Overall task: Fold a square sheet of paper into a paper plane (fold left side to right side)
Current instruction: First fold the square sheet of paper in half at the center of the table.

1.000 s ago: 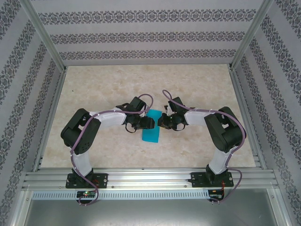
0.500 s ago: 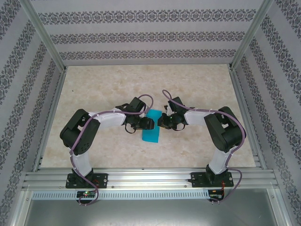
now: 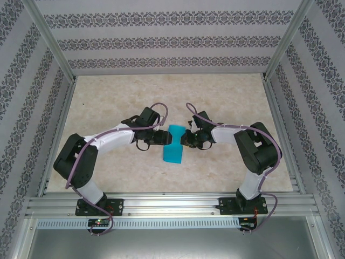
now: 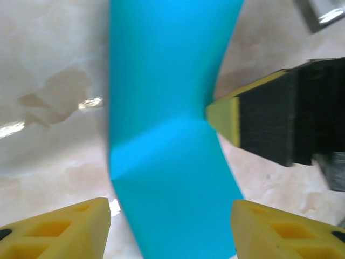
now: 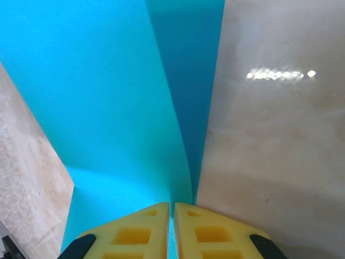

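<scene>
One teal sheet of paper (image 3: 173,145) lies on the marbled bench (image 3: 232,102), just about centre, squarely between the two arms. From above it reads as a narrow upright strip, pinched in at the waist.

Over to the left fingers (image 3: 160,138): they're spread wide and grasping nothing. In the left wrist view the two yellow tips sit low in the frame with the sheet running up between them, the left tip a little clear of the paper's edge and the right tip close beside the other edge. A crease runs across the sheet at its waist.

Now the right fingers (image 5: 164,224): clenched tight together, tip against tip, right on the sheet's edge. In the right wrist view a fold line in the paper runs straight down into the seam between them, a brighter flap to the left and a darker, shaded layer to the right. The left wrist view has one yellow-tipped right finger meeting the sheet's edge exactly at the waist, so that is a grip on the paper.

The count: one sheet, two arms, two pairs of fingers.
</scene>
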